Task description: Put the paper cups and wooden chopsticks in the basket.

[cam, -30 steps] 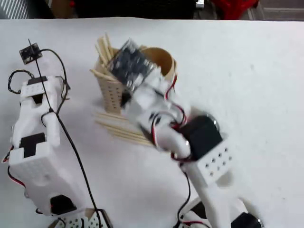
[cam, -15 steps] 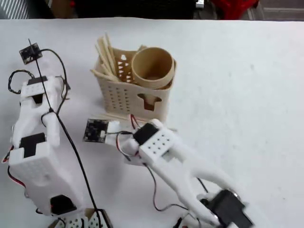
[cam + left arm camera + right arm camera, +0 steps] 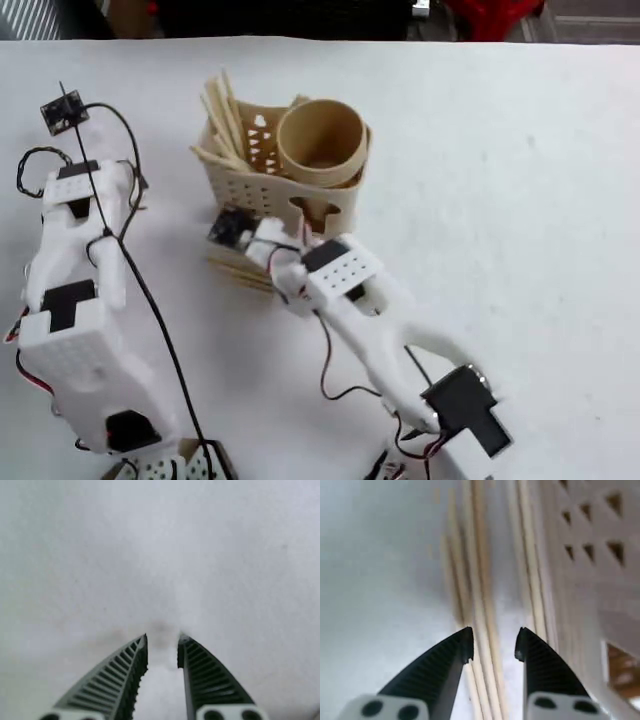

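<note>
Right gripper point(image 3: 493, 647) parted over loose chopsticks point(image 3: 480, 595).
Jaws straddle the sticks, likely to pinch them; these lie mid-frame, just below the basket point(image 3: 250, 195), which already holds a cup point(image 3: 322, 135); left gripper point(image 3: 162, 647) parted, empty.

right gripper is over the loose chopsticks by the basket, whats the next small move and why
Probably lower the right gripper slightly and close it. Its jaws stand open with several chopsticks running between them, lying flat on the table beside the basket, so nothing is gripped yet.
</note>
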Available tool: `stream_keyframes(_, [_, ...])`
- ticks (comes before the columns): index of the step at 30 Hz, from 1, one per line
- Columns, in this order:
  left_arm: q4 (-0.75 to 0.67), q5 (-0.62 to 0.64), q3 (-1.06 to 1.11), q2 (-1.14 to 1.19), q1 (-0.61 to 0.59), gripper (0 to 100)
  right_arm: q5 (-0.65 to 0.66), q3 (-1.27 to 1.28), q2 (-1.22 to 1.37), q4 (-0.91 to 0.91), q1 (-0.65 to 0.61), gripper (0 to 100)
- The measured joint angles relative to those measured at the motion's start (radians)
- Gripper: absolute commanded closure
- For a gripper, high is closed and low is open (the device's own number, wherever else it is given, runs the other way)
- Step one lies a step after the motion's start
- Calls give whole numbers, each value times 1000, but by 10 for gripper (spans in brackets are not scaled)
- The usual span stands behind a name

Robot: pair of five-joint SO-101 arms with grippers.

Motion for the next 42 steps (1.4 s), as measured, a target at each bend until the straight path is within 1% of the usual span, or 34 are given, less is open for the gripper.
stream_keyframes(2, [0, 0, 0, 0, 0, 880, -63, 3, -15, 37, 26, 895])
stream_keyframes(5, [0, 0, 0, 0, 0, 880, -229, 3, -68, 89, 51, 951])
stream_keyframes(8, [0, 0, 0, 0, 0, 880, -377, 6, -110, 103, 81, 964])
stream_keyframes(10, [0, 0, 0, 0, 0, 880, -420, 21, -133, 120, 107, 964])
stream_keyframes(16, [0, 0, 0, 0, 0, 880, -463, 84, -216, 164, 239, 964])
stream_keyframes(18, [0, 0, 0, 0, 0, 880, -439, 115, -235, 164, 273, 964])
stream_keyframes(22, [0, 0, 0, 0, 0, 880, -373, 186, -253, 163, 285, 965])
stream_keyframes(27, [0, 0, 0, 0, 0, 880, -354, 270, -255, 94, 331, 964])
stream_keyframes(32, [0, 0, 0, 0, 0, 880, -359, 275, -255, 72, 431, 964])
stream_keyframes(38, [0, 0, 0, 0, 0, 880, -497, 281, -255, 44, 517, 964])
stream_keyframes(42, [0, 0, 0, 0, 0, 880, -624, 281, -255, 31, 554, 964])
